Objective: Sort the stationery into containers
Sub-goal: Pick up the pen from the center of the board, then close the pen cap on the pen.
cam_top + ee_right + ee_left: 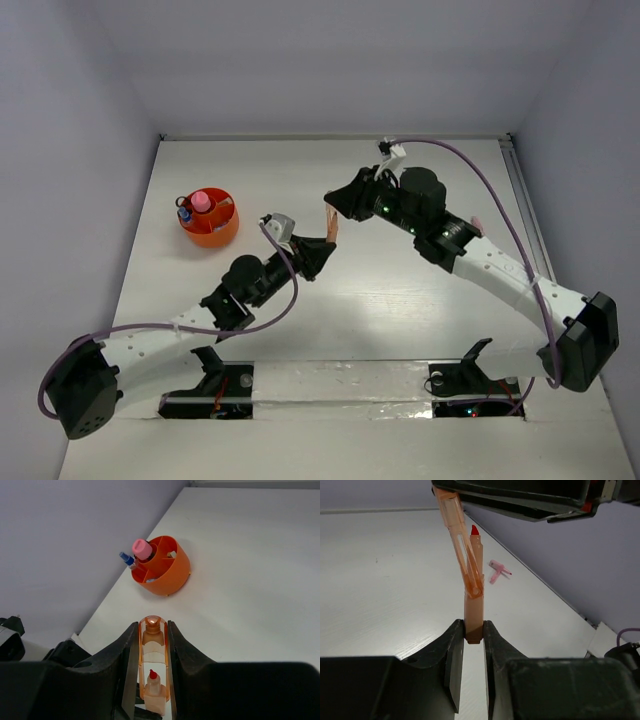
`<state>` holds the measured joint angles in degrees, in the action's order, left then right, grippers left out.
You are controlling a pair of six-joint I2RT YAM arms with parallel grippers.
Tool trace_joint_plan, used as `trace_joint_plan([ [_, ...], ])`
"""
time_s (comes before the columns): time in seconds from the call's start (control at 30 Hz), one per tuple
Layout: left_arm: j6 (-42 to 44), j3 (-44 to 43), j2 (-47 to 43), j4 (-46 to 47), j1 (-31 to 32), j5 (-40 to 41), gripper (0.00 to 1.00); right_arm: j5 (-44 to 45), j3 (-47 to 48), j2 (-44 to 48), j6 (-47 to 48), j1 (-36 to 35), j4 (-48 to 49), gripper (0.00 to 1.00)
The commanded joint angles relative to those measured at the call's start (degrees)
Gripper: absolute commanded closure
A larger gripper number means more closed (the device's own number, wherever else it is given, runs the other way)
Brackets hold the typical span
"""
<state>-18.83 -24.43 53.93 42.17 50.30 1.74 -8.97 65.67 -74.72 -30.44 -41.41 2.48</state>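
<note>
My left gripper (474, 630) is shut on the lower end of an orange marker (474, 607) and holds it upright above the table, its red tip (475, 530) bare. My right gripper (152, 630) is shut on the marker's clear orange cap (152, 640). The cap (461, 545) is off the tip and tilted beside it, its open end against the barrel. The two grippers meet at the table's middle, left gripper (320, 252) and right gripper (337, 207). The orange-red divided cup (212, 236) stands at the far left with a pink tube (201, 201) and a blue-white marker (184, 212) in it.
A small pink piece (496, 571) lies on the table to the right, close to the wall. The cup (170, 575) stands near the left wall. Grey walls close in the table on the left, right and back.
</note>
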Motion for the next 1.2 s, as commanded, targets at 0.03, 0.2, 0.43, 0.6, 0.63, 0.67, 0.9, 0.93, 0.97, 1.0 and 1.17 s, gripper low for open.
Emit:
trace_joint_plan([
  [0.03,-6.91,-2.47,0.47,4.05,0.06,4.41,1.0,2.82,-3.79,3.09,-0.5,-0.96,9.99,0.98],
  [0.2,-8.77,-3.0,1.35,4.5,0.06,6.96,1.0,3.78,-5.38,2.65,0.02,-2.1,12.11,0.97],
  [0.43,-8.51,-3.08,1.44,6.86,0.58,10.22,1.0,6.95,-7.04,2.47,1.08,-3.68,12.9,0.97],
  [0.6,-7.27,-3.87,1.79,7.49,0.58,10.21,1.0,7.65,-8.01,1.77,1.08,-4.91,13.25,0.97],
  [0.63,-7.27,-3.96,1.7,7.49,0.58,10.39,1.0,7.83,-8.27,1.94,1.17,-5.43,13.34,0.97],
  [0.67,-7.27,-3.88,1.62,7.57,0.58,10.57,1.0,8.0,-9.06,2.12,1.17,-5.44,13.77,0.97],
  [0.9,-6.57,-5.45,-0.14,6.52,0.58,12.23,1.0,12.83,-13.97,3.87,2.14,-8.51,15.27,0.99],
  [0.93,-6.31,-6.07,-0.49,5.82,0.58,12.41,1.0,13.01,-14.69,4.23,2.14,-9.04,15.62,0.99],
  [0.97,-5.7,-6.51,-1.19,5.38,0.58,12.93,1.0,13.02,-15.21,4.75,2.14,-9.04,15.54,1.0],
  [1.0,-5.34,-6.95,-1.55,4.94,0.58,13.2,1.0,12.84,-16.0,4.93,2.05,-9.56,15.54,1.0],
  [1.17,-2.45,-10.9,-3.74,0.46,0.58,15.57,1.0,11.17,-18.91,5.11,2.22,-10.71,13.52,1.0],
])
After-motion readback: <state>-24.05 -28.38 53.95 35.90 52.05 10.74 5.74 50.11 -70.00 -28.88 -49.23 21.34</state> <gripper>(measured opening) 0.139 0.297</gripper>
